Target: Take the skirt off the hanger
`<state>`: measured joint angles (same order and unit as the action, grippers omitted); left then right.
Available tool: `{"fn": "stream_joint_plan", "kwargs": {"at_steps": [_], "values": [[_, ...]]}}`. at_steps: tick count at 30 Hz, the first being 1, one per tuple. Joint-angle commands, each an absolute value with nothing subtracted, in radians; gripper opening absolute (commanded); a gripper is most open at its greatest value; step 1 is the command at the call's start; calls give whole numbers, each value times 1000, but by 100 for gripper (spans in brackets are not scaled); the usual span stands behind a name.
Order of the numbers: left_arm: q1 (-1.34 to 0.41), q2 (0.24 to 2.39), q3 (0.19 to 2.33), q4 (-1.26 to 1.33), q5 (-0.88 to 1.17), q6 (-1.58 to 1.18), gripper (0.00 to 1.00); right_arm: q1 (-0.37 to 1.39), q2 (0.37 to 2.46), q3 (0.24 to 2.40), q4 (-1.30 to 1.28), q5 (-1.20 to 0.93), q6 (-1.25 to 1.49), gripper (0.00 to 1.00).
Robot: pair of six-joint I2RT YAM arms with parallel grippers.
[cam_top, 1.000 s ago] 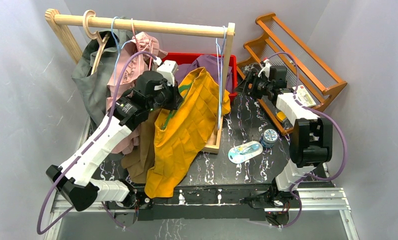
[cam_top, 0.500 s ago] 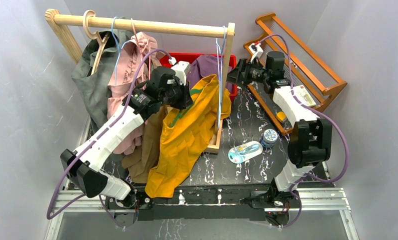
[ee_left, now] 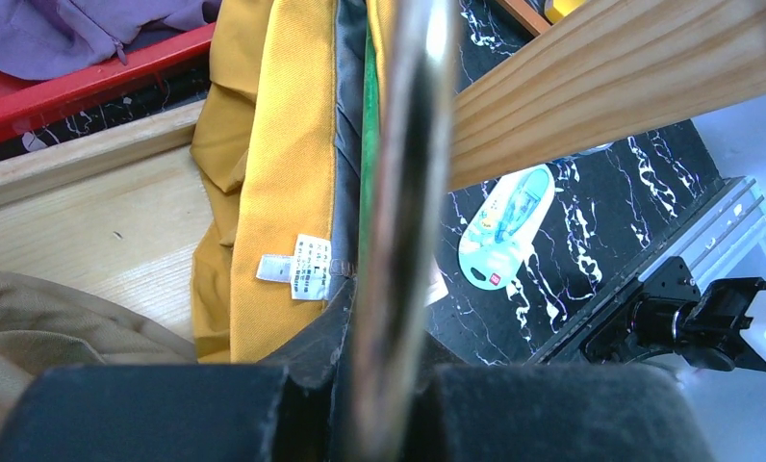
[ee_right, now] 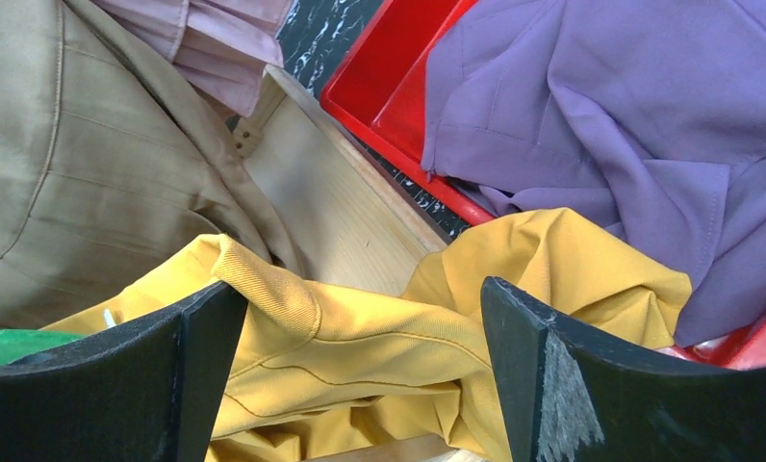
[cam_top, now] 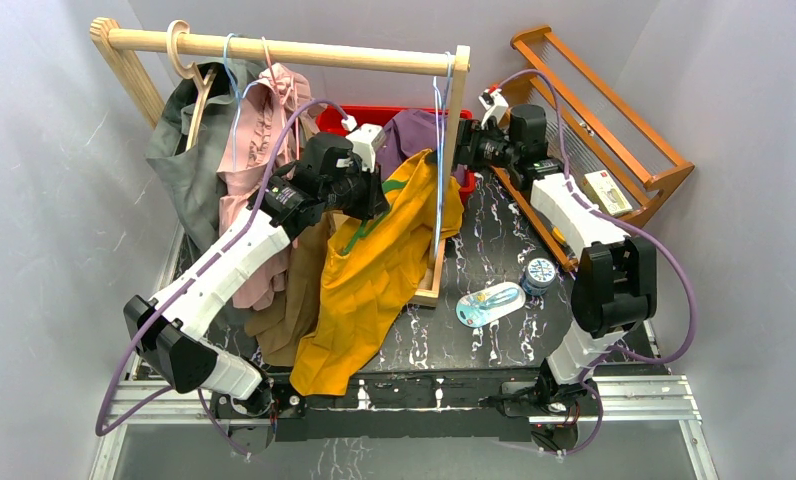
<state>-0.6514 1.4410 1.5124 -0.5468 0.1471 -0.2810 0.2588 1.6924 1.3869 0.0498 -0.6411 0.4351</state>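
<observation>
You have a black marbled table [cam_top: 494,225]. Toward its right edge a blister pack [cam_top: 490,303] and a small round tin [cam_top: 539,273] lie near each other. A red bin [cam_top: 349,117] stands at the far edge.

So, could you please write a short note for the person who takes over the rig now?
Left end effector: shut on the hanger, at the waistband.
Right end effector: open, with a fold of the skirt between its jaws, not gripped.
Skirt: on the hanger, in front of the red bin.
Done: hanger held, right arm in place.
Left: close the right on the skirt and pull it off the hanger.
</observation>
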Motion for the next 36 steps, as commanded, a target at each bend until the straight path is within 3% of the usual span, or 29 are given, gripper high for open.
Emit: {"fn": "stream_joint_plan", "kwargs": {"at_steps": [1, 8, 15, 18, 22, 36], "values": [[-650, 1405, 1536, -515, 183, -275, 0, 315, 1657, 1465, 13, -585, 326, 98], [-650, 1447, 1560, -506, 193, -237, 0, 276, 1547, 1356, 131, -608, 234, 98], [-650, 1469, 1552, -409, 189, -167, 0, 274, 1491, 1313, 206, -804, 75, 93], [-650, 1462, 1533, -358, 198, -160, 0, 268, 1520, 1338, 186, -860, 53, 90], [-650, 1473, 1552, -323, 249, -128, 0, 267, 1587, 1398, 146, -1012, 23, 79], [-651, 1491, 1489, -71, 231, -111, 0, 305, 1634, 1428, 23, -1129, -234, 72]]}}
